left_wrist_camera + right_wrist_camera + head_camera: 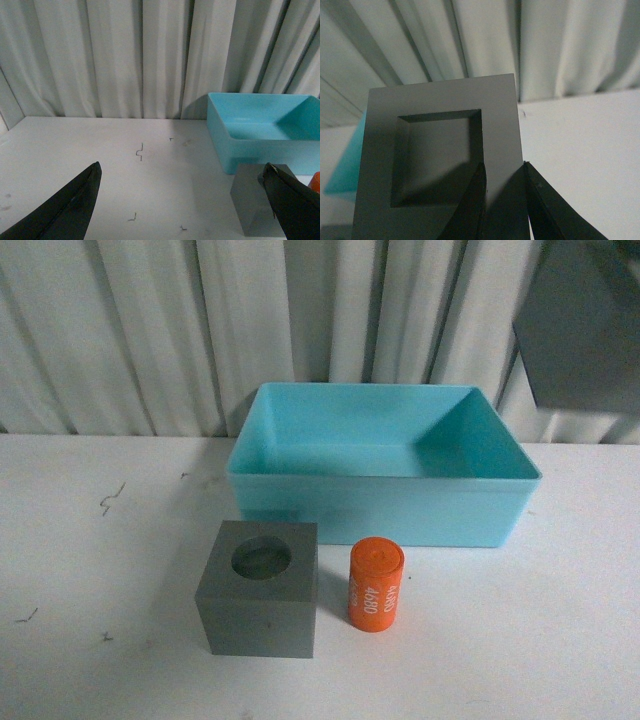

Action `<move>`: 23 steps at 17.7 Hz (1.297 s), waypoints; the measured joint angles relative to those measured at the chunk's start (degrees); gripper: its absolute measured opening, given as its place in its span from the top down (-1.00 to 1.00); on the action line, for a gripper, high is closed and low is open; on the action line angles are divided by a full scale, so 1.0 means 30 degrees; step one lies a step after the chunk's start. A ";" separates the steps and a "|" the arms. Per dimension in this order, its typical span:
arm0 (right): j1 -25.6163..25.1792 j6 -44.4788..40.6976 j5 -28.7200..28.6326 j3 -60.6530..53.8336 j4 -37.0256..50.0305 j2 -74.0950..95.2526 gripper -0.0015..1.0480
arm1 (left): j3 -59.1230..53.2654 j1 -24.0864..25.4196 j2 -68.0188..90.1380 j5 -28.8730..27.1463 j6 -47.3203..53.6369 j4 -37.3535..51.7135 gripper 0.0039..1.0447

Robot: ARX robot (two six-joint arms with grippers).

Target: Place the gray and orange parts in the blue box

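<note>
The light-blue box stands on the white table at the back middle; nothing shows inside it. The gray cube with the round hole and the orange cylinder with white digits stand side by side in front of it. My right gripper is shut on one wall of the gray cube with the rectangular hole. That cube hangs high at the upper right in the front view, above and to the right of the box. My left gripper is open and empty, high over the table left of the round-hole cube.
A pleated white curtain hangs behind the table. The box also shows in the left wrist view. Small dark scuff marks dot the table on the left.
</note>
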 joint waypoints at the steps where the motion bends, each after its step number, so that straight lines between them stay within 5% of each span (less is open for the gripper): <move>1: 0.0357 -0.0015 0.0131 0.1107 0.0087 0.0612 0.67 | 0.0000 0.0000 0.0000 0.0000 0.0000 0.0000 -0.88; 7: 0.2317 0.0831 0.1661 0.5457 0.0743 0.7249 0.67 | 0.0000 0.0000 0.0000 0.0000 0.0000 0.0007 -0.88; 23: 0.1559 0.1508 0.2878 0.7235 0.0284 1.2050 0.67 | 0.0000 0.0000 0.0000 0.0000 0.0000 0.0007 -0.88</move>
